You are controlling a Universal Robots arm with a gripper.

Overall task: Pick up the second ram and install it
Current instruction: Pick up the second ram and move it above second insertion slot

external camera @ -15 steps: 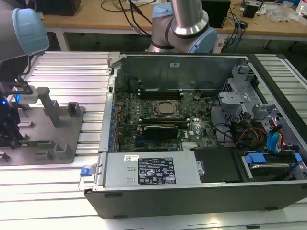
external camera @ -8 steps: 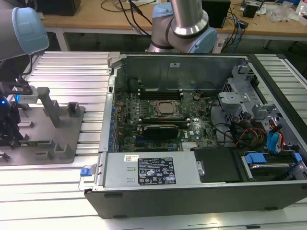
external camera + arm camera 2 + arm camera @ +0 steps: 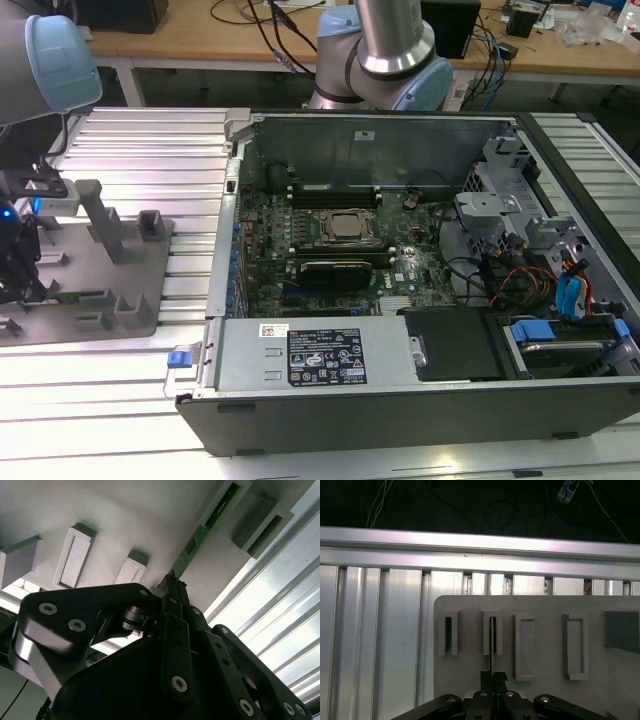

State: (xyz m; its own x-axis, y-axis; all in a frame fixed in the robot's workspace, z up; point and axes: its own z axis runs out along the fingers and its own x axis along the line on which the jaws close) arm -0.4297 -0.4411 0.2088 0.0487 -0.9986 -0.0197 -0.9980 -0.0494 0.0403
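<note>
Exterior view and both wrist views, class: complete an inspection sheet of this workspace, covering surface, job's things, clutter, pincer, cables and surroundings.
surface: slatted aluminium table, carrying a grey holder tray and an open computer case
job's things: second ram, on edge in a tray slot
clutter: nothing seen
pincer: pincer closed on the ram's near end
cables: red and black leads inside the case; dark cables behind
surroundings: wooden bench behind the table

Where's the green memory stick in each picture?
Exterior view: cannot tell; its grey holder tray sits at the exterior view's left.
Second wrist view: the green memory stick stands in the tray, meeting the jaws.
First wrist view: edge-on, a thin line ahead of the jaws.
Shared landmark: grey holder tray.
</note>
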